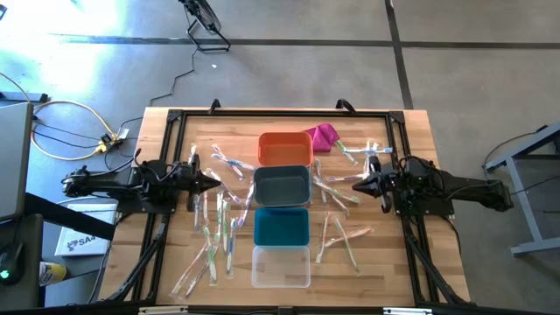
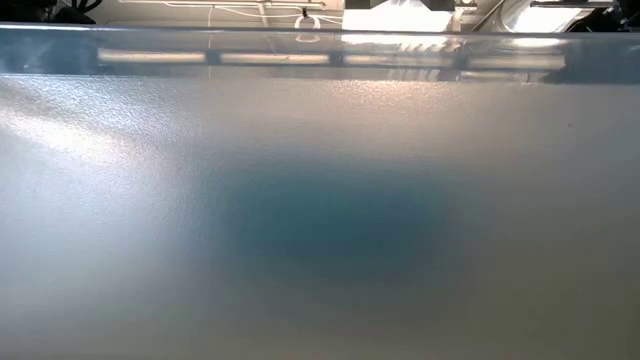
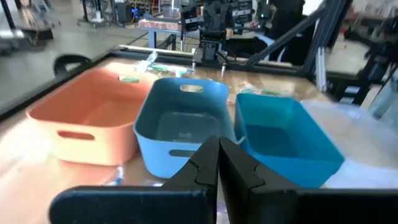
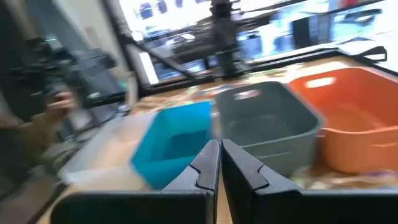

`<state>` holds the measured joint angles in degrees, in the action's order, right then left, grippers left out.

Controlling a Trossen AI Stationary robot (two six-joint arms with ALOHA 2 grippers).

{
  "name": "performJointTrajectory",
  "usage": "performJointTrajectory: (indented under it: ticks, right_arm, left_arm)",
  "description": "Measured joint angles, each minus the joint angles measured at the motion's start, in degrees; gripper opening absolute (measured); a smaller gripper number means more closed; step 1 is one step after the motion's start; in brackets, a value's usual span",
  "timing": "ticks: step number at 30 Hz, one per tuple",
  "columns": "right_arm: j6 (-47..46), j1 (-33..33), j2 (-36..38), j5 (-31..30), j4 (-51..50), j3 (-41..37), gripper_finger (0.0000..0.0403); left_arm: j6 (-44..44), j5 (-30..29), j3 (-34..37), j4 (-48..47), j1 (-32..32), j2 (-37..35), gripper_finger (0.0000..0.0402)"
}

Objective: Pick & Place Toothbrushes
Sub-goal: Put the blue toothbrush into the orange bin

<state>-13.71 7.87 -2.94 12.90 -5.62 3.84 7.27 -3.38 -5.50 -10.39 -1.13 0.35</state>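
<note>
Orange bin (image 1: 284, 149), grey bin (image 1: 282, 186), teal bin (image 1: 282, 227) all sit empty.

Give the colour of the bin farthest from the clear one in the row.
Orange bin, clearest in the high view.

My low view is almost all a foggy grey wall with a blue smudge in the middle, so I cannot see my table there. From above, the toothbrushes (image 1: 222, 229) are too thin to count, and the clear bin (image 1: 281, 267) nearly meets the bottom edge.
</note>
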Motion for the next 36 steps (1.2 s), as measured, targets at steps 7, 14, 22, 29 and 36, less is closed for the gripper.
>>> performJointTrajectory:
  ticks: [7, 14, 22, 29, 36]
  right_arm:
    - [0.03, 0.00, 0.00, -9.22, -0.16, 0.02, 0.0011]
    - [0.43, 0.01, 0.00, -13.44, -0.18, 0.07, 0.0011]
    - [0.43, -0.01, 0.00, -12.54, -0.09, 0.09, 0.0011]
    - [0.05, 0.00, -0.02, -12.60, 1.17, 0.13, 0.0011]
    - [-4.49, 0.01, -0.02, -10.97, 2.04, 0.13, 0.0011]
  left_arm:
    - [0.55, -0.02, 0.00, -0.05, 0.00, 0.01, 0.0006]
    - [0.55, -0.04, -0.02, -0.07, 0.00, 0.00, 0.0006]
    - [0.54, -0.17, -0.07, 0.13, -0.01, 0.01, 0.0006]
    - [0.55, -0.20, -0.13, -0.10, 0.00, 0.00, 0.0006]
    - [0.73, -0.17, -0.28, -1.05, 0.00, 0.00, 0.0006]
